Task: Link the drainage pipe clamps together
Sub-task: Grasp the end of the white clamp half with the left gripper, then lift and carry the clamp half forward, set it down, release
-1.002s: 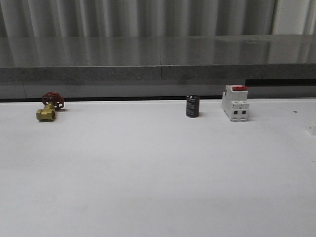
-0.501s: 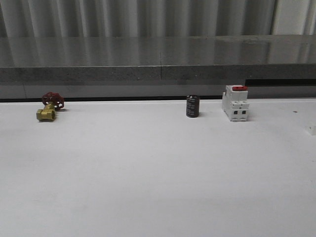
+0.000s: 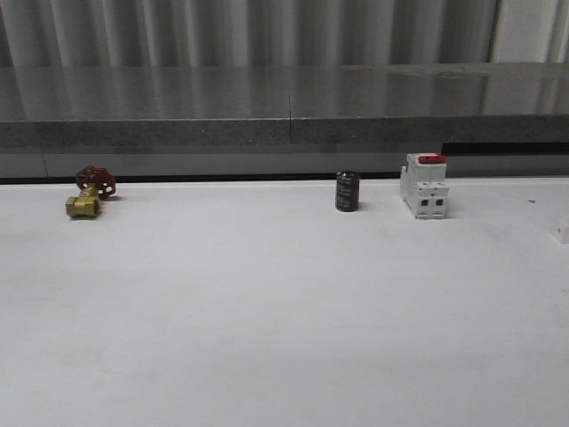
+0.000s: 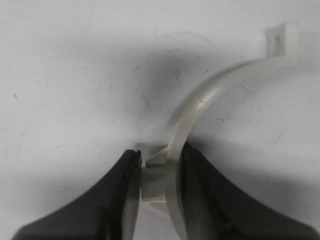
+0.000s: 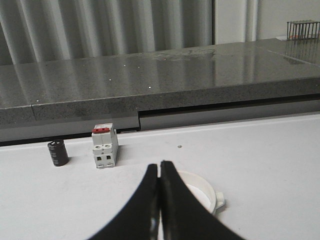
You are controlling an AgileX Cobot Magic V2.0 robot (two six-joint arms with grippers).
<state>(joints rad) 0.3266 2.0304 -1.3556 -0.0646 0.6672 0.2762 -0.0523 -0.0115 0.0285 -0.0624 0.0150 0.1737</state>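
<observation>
Your white table (image 3: 284,311) carried everything. On it, the loose half-ring (image 5: 200,192) lay flat just beyond the right gripper (image 5: 160,167), at about 1 o'clock from the line of its fingers, with an outer lug pointing away at 3 o'clock. That gripper's fingers were pressed together with nothing between them, and the band looked to be close ahead of the tips; you could not tell whether they touched it.

The held half-ring (image 4: 200,107) was pinched in the left gripper (image 4: 157,170), whose jaws were clamped across the band and the lug on its outer side. From there the arc swept out ahead of the fingertips, and its free end tab (image 4: 281,40) stood well clear of them.

I judge the join turned on this: your left arm already had its piece, so the right arm, nearest the loose one, had to open and take it before the end tabs could meet.

In the front view, counting from the table's middle, the switch (image 3: 423,185) with its red top stood at 1 o'clock, the brass valve (image 3: 89,194) with its red handwheel at 10 o'clock, and the dark capacitor (image 3: 347,191) close to 12 o'clock. Nothing written on any of them was big enough to read.
</observation>
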